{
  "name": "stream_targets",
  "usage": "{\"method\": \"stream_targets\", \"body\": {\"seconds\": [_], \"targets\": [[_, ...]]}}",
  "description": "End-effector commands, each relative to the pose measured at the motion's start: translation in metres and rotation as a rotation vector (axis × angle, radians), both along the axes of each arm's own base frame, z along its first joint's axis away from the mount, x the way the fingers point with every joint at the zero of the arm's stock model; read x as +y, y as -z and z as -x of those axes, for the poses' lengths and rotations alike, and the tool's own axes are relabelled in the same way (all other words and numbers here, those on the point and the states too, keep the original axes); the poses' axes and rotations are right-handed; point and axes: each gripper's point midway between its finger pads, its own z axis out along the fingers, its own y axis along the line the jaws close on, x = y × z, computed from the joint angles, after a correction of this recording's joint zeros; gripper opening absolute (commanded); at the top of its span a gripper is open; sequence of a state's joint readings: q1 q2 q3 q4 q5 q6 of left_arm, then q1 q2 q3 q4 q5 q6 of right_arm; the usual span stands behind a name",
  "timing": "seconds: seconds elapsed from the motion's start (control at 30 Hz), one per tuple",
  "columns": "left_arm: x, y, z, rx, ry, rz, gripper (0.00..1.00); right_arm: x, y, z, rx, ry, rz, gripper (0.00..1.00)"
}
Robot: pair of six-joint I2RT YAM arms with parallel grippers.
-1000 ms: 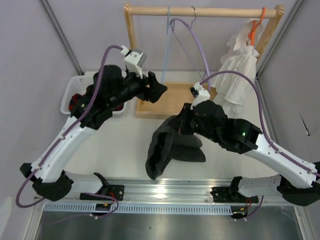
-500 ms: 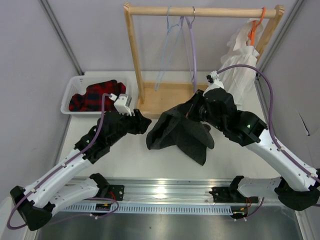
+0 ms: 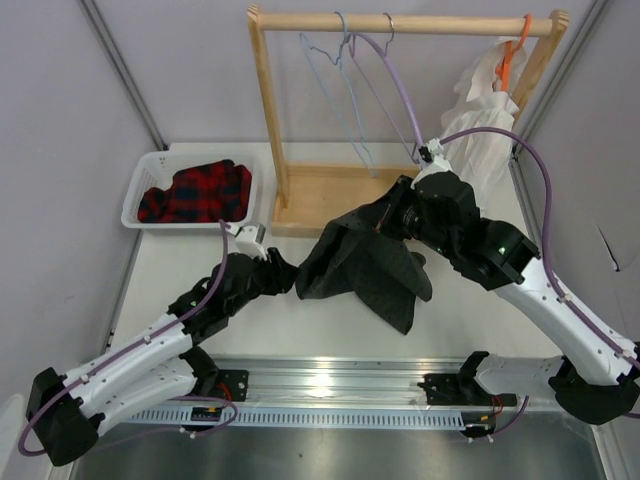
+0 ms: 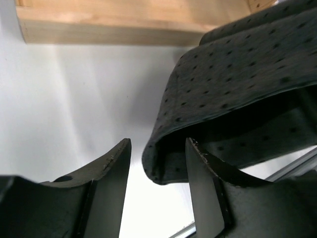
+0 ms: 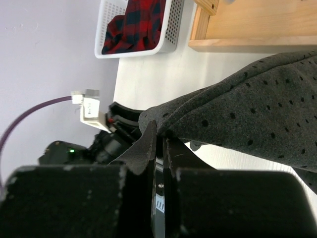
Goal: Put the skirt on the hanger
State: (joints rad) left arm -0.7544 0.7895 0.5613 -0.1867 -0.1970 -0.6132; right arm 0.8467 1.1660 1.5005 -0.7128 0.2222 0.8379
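Note:
The dark dotted skirt (image 3: 360, 262) hangs in a bunch over the table's middle, just in front of the rack's base. My right gripper (image 3: 392, 216) is shut on its upper edge and holds it up; the wrist view shows the cloth (image 5: 247, 109) pinched between the fingertips (image 5: 159, 131). My left gripper (image 3: 285, 271) is open at the skirt's left fold; in the left wrist view that fold (image 4: 166, 163) sits between the two fingers (image 4: 156, 166), unpinched. The pale blue hanger (image 3: 330, 75) hangs on the rack's bar, tilted.
A wooden rack (image 3: 400, 22) stands at the back, with a lavender hanger (image 3: 398, 95) beside the blue one and a white garment (image 3: 480, 120) on an orange hanger (image 3: 508, 55). A white basket (image 3: 140, 185) with a red plaid garment (image 3: 200, 190) sits back left.
My left arm came down from the rack to the table and reached the skirt's left fold. My right gripper lifted the skirt toward the rack. The hangers are swinging.

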Motion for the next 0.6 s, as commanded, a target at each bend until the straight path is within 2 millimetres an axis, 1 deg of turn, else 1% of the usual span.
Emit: {"method": "stream_targets", "body": {"seconds": [0.0,0.03,0.07,0.1,0.2,0.27,0.3,0.37,0.4,0.57], "targets": [[-0.014,-0.005,0.001,-0.052,0.038,0.091,0.51,-0.006,-0.052,0.003,-0.101,0.000,-0.129,0.00],[-0.014,-0.004,0.002,-0.056,0.039,0.097,0.49,-0.006,-0.052,0.004,-0.102,-0.003,-0.130,0.00],[-0.012,0.003,0.006,-0.054,0.045,0.098,0.47,-0.006,-0.051,0.004,-0.100,-0.006,-0.126,0.00],[-0.011,0.004,0.007,-0.055,0.044,0.103,0.47,-0.006,-0.052,0.005,-0.100,-0.011,-0.129,0.00],[-0.007,0.017,0.010,-0.034,0.040,0.077,0.47,-0.008,-0.051,0.004,-0.098,-0.008,-0.128,0.00],[-0.010,0.022,0.012,-0.026,0.064,0.076,0.46,-0.009,-0.052,0.004,-0.103,-0.007,-0.134,0.00],[-0.013,0.028,0.017,-0.008,0.083,0.078,0.46,-0.009,-0.052,0.004,-0.103,-0.007,-0.134,0.00],[-0.019,0.026,0.018,-0.013,0.103,0.098,0.47,-0.011,-0.053,0.004,-0.105,-0.002,-0.135,0.00],[-0.022,0.031,0.020,0.004,0.111,0.092,0.46,-0.012,-0.053,0.004,-0.106,-0.002,-0.136,0.00],[-0.032,0.041,0.025,0.034,0.129,0.089,0.46,-0.011,-0.052,0.003,-0.105,-0.005,-0.136,0.00]]}}
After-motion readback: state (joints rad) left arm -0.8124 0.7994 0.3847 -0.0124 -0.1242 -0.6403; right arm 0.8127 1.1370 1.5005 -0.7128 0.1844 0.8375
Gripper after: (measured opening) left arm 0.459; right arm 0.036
